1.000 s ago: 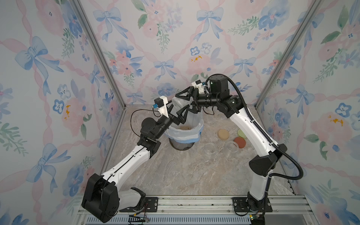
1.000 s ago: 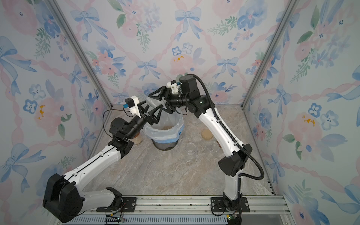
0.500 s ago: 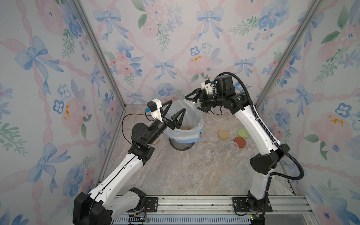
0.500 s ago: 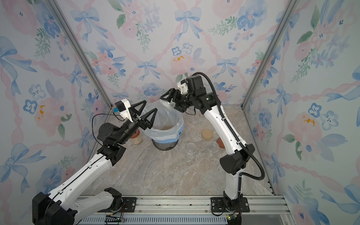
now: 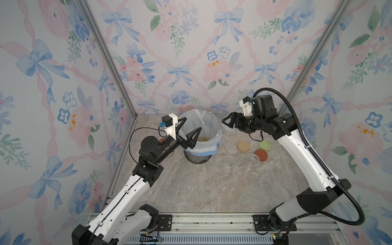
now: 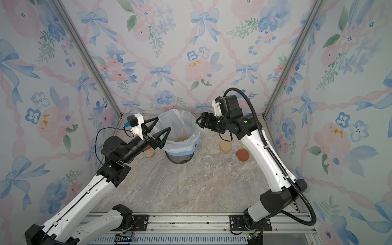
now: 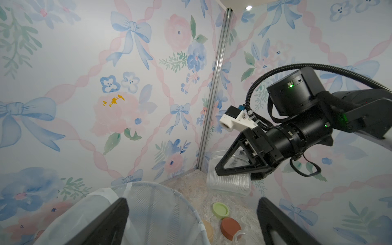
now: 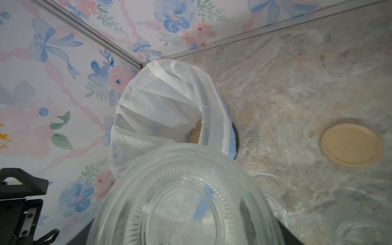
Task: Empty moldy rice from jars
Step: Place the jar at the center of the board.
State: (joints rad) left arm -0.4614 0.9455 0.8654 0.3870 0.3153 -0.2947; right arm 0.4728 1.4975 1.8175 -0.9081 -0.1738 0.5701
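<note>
My right gripper (image 5: 227, 124) is shut on a clear glass jar (image 7: 229, 182), held roughly upright just right of the bin rim. The jar (image 8: 180, 201) looks empty in the right wrist view. Tan moldy rice (image 5: 203, 139) lies at the bottom of the white-lined mesh bin (image 5: 212, 135). My left gripper (image 5: 192, 125) hangs open and empty over the bin's left rim. Two more lidless jars (image 5: 229, 162) (image 5: 252, 159) stand empty on the table. A jar with a rust-red lid (image 6: 148, 151) holds rice, half hidden behind the left arm.
Three loose lids lie right of the bin: beige (image 5: 243, 146), pale green (image 5: 264, 146) and rust-red (image 5: 261, 154). Flowered walls close in the back and both sides. The marble table (image 5: 201, 191) runs forward to the rail.
The two grippers were close together over the bin. The left one has drawn back to the left, still open. The right one has carried the jar rightward off the bin.
</note>
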